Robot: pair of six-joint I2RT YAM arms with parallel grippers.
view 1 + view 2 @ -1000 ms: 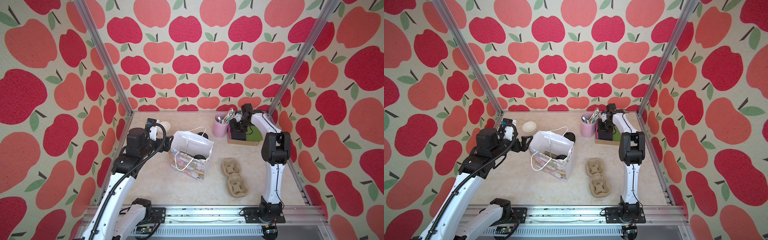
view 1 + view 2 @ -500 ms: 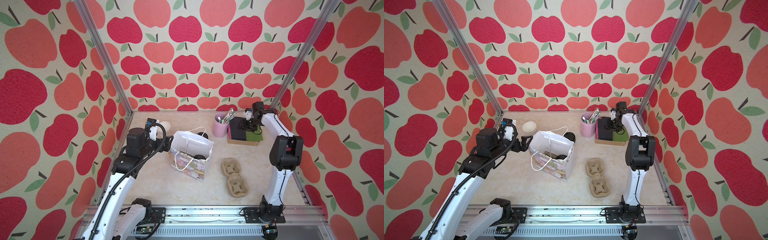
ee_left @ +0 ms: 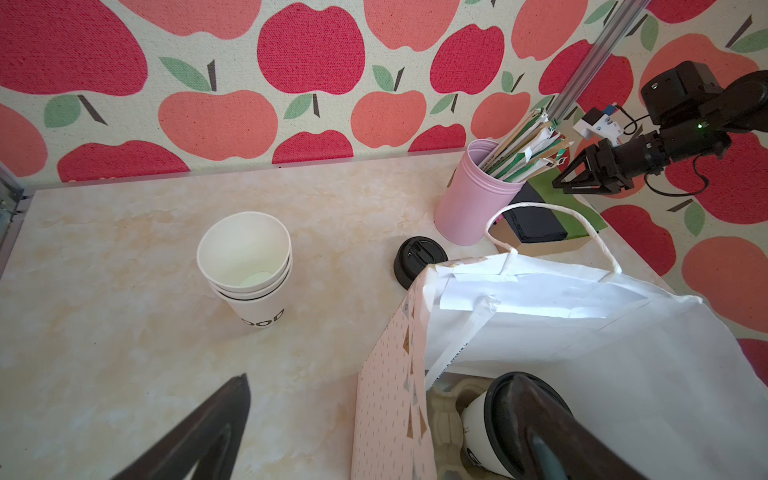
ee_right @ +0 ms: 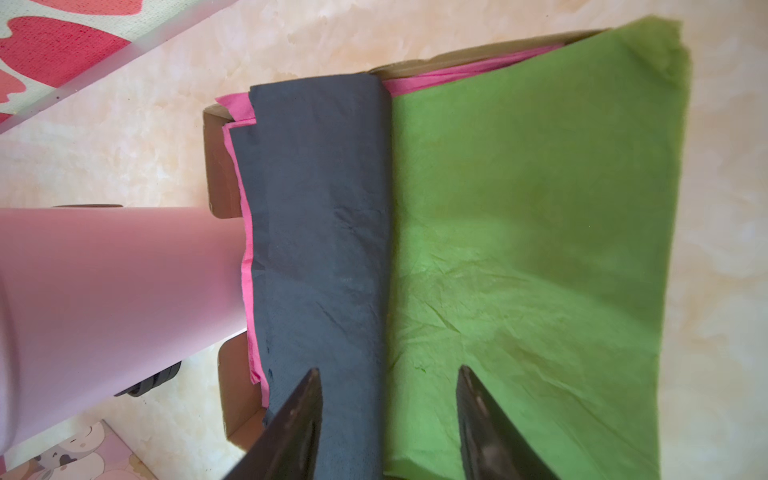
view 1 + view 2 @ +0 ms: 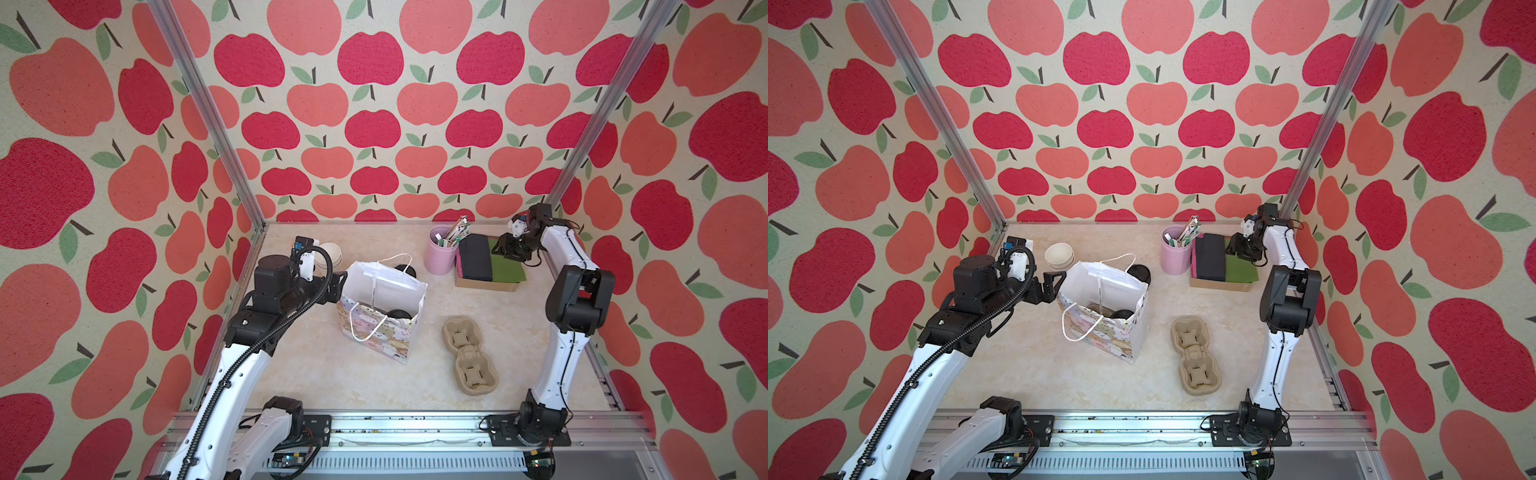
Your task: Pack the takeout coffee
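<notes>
Black napkin (image 4: pixel 320 232) and green napkin (image 4: pixel 532 208) are laid in a cardboard box (image 4: pixel 220 166) below the right gripper (image 4: pixel 387 369); pink cup (image 4: pixel 104 299) is set beside the box; 2-slot pulp carrier (image 5: pixel 469 353) is placed well apart.

The gift bag (image 5: pixel 382 307) stands mid-worktop (image 5: pixel 332 374) with the lidded takeout cup (image 3: pixel 476 422) inside. Behind it sit a stack of cups (image 5: pixel 330 254), left, and a loose lid (image 5: pixel 405 271); right of these the cup of sticks (image 5: pixel 440 253), then the napkin box (image 5: pixel 486 284). The cup carrier (image 5: pixel 467 355) lies right of the bag.
</notes>
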